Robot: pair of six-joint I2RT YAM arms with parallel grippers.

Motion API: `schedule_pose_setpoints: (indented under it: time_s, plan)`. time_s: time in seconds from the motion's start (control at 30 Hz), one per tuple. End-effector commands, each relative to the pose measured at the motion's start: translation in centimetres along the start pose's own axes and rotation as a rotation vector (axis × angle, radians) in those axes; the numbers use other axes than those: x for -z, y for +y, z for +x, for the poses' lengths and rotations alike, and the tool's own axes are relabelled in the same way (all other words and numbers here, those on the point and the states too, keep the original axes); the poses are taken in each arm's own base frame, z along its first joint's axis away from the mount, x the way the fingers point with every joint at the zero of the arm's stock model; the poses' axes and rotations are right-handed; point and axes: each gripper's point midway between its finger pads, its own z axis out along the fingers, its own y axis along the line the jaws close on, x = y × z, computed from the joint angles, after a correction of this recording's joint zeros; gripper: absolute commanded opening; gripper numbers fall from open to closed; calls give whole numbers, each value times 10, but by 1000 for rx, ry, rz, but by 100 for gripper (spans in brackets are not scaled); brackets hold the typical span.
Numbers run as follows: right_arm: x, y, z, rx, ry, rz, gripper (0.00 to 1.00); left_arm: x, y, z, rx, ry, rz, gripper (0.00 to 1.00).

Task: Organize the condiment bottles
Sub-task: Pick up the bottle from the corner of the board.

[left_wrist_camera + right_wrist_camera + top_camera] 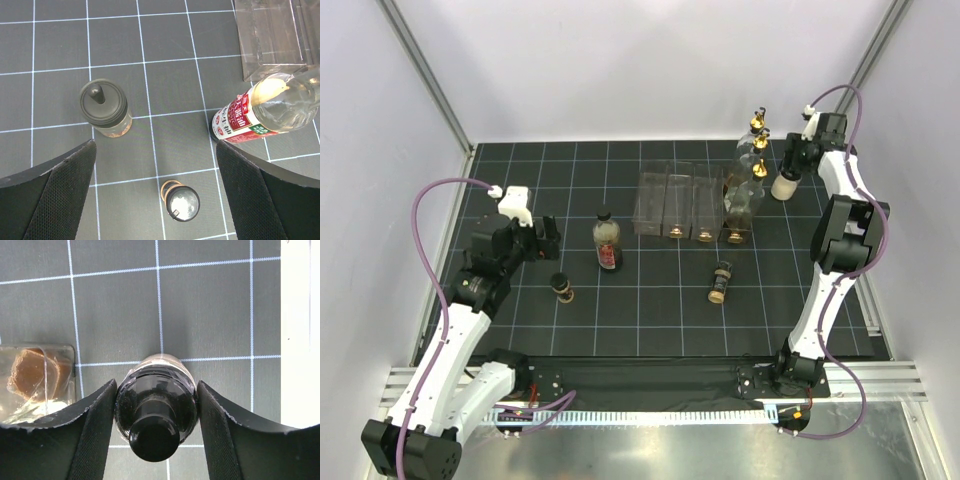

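You're mid-placement. Near the right end of the clear rack (685, 205), your right gripper (156, 390) clamps a black-capped bottle (783, 187), which next needs steering into a free compartment. Your left gripper (155, 165) hangs spread wide, holding nothing, near the red-labelled bottle (240, 120).

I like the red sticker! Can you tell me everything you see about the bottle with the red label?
The bottle looks like clear glass with pale liquid inside. It has a dark cap and a red, white and green label round its lower part. It stands upright on the black gridded mat, left of the clear rack and apart from it. Only the mat touches it. The open left pincer is clear of it.
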Motion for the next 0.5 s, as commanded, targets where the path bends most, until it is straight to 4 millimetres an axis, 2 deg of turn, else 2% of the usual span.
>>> schedule_pose_setpoints:
  time_s: [0.0,0.1,0.13,0.2,0.23,0.27,0.3,0.33,0.37,0.4,0.47]
  plan:
    - [-1,4,1,-20,9,-22,35,-1,2,-7,-13,-31,-6,100]
    - [11,4,-3,-12,-11,-19,18,0,2,-7,-11,-36,-6,100]
    - [15,3,3,7,-5,-16,5,0,2,-8,-13,-39,-3,100]
    - [44,2,-19,45,-95,-10,4,1,1,-9,-13,-44,2,100]
    - [48,1,-6,70,-78,-11,4,1,0,-9,-14,-44,4,100]
    - [74,2,-21,91,-139,-32,4,2,0,-10,-13,-49,7,100]
    - [84,1,-22,110,-159,-49,4,2,0,-11,-13,-53,8,100]
    - [88,0,-10,109,-146,-61,4,3,-1,-12,-14,-61,10,100]
    - [111,-7,-18,126,-189,-65,4,3,-1,-13,-14,-63,15,100]
    - [116,-3,-5,124,-170,-117,4,4,-2,-13,-14,-66,17,100]
    - [132,-12,1,127,-180,-134,4,5,-3,-16,-13,-81,23,100]
